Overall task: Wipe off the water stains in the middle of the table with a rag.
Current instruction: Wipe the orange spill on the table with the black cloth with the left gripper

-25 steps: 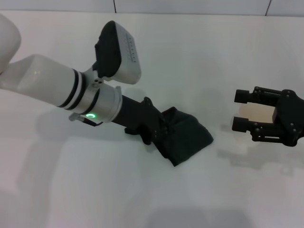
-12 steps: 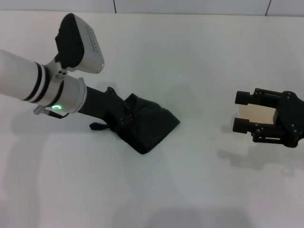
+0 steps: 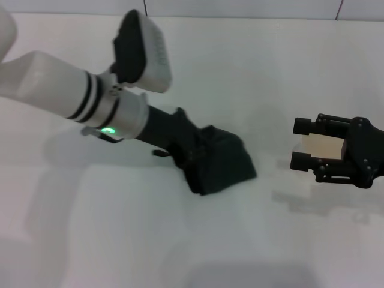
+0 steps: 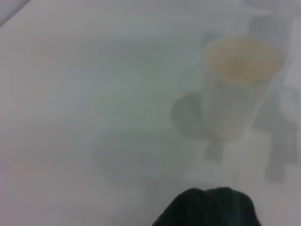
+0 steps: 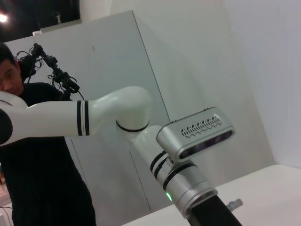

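Observation:
My left gripper (image 3: 199, 156) is shut on the dark rag (image 3: 227, 167) and presses it flat on the white table (image 3: 240, 66) near the middle. An edge of the rag shows in the left wrist view (image 4: 207, 209). No orange-brown water stain shows in any view; the table around the rag looks plain white. My right gripper (image 3: 302, 144) rests at the right with its fingers closed on either side of a white cup (image 3: 321, 146).
The white cup, with its tan inside, also shows in the left wrist view (image 4: 237, 84), just beyond the rag. The right wrist view shows my left arm (image 5: 188, 155) and a person (image 5: 28, 141) in dark clothes standing behind it.
My left arm dragged the rag to the left across the table, then back to the right, close to where it was a second ago. The right gripper and cup have not moved.

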Tool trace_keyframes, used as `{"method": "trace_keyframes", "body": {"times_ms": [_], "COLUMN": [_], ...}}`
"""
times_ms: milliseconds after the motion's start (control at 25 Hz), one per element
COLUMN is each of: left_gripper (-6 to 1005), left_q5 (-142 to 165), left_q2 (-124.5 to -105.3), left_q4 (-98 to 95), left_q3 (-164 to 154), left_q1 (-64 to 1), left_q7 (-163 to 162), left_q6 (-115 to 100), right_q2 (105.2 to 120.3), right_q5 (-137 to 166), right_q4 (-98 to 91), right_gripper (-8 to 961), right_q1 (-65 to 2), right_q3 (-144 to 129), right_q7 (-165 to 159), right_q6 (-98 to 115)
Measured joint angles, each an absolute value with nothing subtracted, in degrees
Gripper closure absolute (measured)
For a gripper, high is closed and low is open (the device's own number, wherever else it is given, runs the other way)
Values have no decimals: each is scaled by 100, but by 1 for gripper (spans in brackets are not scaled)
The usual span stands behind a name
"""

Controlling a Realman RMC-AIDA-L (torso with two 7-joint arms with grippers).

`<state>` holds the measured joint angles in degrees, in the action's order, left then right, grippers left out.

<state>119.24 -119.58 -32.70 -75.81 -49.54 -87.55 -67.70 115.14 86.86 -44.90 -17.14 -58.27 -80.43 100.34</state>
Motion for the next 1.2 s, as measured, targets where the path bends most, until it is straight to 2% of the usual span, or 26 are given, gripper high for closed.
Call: {"method": "trace_keyframes", "body": {"times_ms": [640, 1200], "left_gripper": [963, 963], "left_q5": [11155, 11341], "left_q2": [-11968, -11856], "left_q4": [-3007, -2885], "left_q3": [-8229, -8119], "left_q1": [-5180, -5095], "left_q7": [-8422, -8446], "left_q6": [-6550, -6138], "right_q2": [11513, 11514], "right_q5": [8674, 8674], "right_q4": [-4479, -4475], "right_gripper": [201, 201], "right_q1": [-1714, -1705], "right_q3": [-5853, -5860], "right_q7": [-8042, -8042], "right_q6": [10031, 10083]}}
